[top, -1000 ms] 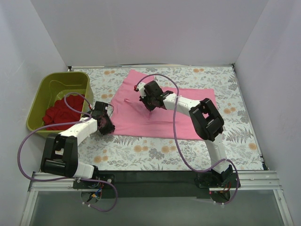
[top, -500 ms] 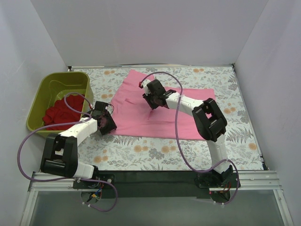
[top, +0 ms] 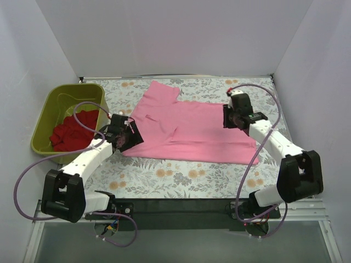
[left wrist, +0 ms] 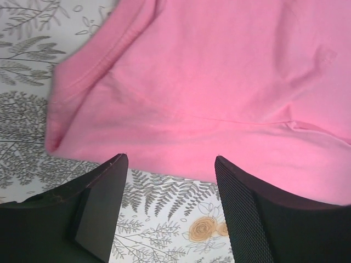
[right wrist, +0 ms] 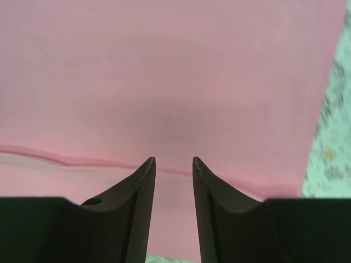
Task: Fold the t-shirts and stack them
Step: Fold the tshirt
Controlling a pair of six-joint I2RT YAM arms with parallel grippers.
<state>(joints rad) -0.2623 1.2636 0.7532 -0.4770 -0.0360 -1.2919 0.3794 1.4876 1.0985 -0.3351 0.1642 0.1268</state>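
My left gripper stands wide apart and holds nothing — between its jaws I see only the leaf-printed table, with the near hem of the pink t-shirt just ahead of the tips. My right gripper is parted only narrowly, also with nothing in it, and hovers over the pink cloth. A layered edge runs across just beyond its tips, and the shirt's side edge lies off to their right.

The pink cotton is soft, matte and plain, with a thick stitched hem and a short sleeve rounding off to the left of my left jaws. It lies spread and mostly flat, with one layer seemingly turned over — a first fold at most, I judge, so the further folds remain. Well out beyond my left gripper, the red t-shirt sits crumpled in the olive-green plastic tub, unfolded. Nothing is stacked yet.
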